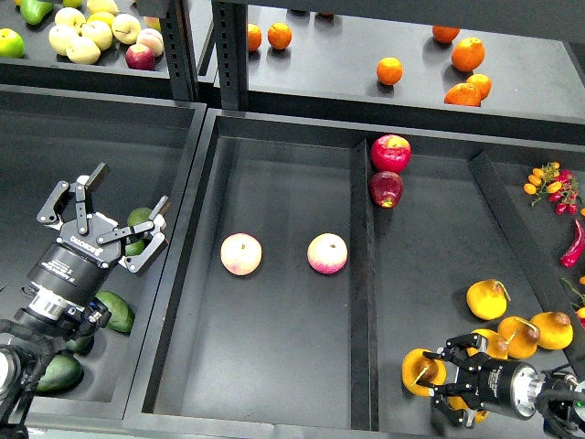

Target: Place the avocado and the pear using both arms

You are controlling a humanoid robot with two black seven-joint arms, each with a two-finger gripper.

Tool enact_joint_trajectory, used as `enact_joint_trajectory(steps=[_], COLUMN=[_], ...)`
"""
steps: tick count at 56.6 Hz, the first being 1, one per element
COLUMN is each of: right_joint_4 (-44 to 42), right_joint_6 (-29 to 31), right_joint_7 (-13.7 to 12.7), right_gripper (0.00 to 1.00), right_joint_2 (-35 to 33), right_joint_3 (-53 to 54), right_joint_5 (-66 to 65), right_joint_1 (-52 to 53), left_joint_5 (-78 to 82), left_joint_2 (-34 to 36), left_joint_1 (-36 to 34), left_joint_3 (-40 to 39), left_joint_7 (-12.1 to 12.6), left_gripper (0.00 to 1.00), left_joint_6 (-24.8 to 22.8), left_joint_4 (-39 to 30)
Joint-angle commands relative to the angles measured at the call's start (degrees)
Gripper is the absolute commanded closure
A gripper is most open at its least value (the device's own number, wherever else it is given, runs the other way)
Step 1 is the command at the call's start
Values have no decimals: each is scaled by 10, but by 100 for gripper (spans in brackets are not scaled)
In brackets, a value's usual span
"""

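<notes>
My left gripper (117, 218) is open above the left bin, its fingers spread either side of a dark green avocado (138, 228) that its right finger partly hides. More avocados (115, 311) lie nearer me beside the arm. My right gripper (439, 384) is low in the right compartment near the front edge. It is shut on an orange-yellow pear (418, 371) whose stem shows. Four more pears (487, 299) lie loose behind it.
Two pink-and-cream apples (241, 253) lie in the middle compartment. Two red apples (390, 153) sit by the raised divider (362, 293). Oranges (390, 70) and pale apples (84, 37) are on the back shelf. A red chilli (574, 245) and small tomatoes lie far right.
</notes>
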Motion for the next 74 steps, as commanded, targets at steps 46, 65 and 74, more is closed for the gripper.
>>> enact_joint_trajectory(steps=[46, 65, 74], right_joint_4=[34, 31, 7], right_joint_6=[-9, -124, -168], right_joint_7=[0, 0, 0], right_gripper=[7, 6, 2], right_joint_2=[5, 157, 278], right_joint_3=[51, 159, 256], right_joint_5=[13, 69, 55], right_joint_1=[8, 141, 166], left_joint_5=[0, 1, 3], left_joint_2=[0, 0, 0], left_joint_1=[2, 3, 8], left_joint_3=[1, 4, 4], left_joint_7=[0, 0, 0], left_gripper=[1, 1, 1], left_joint_6=[0, 0, 0], left_joint_4=[0, 0, 0])
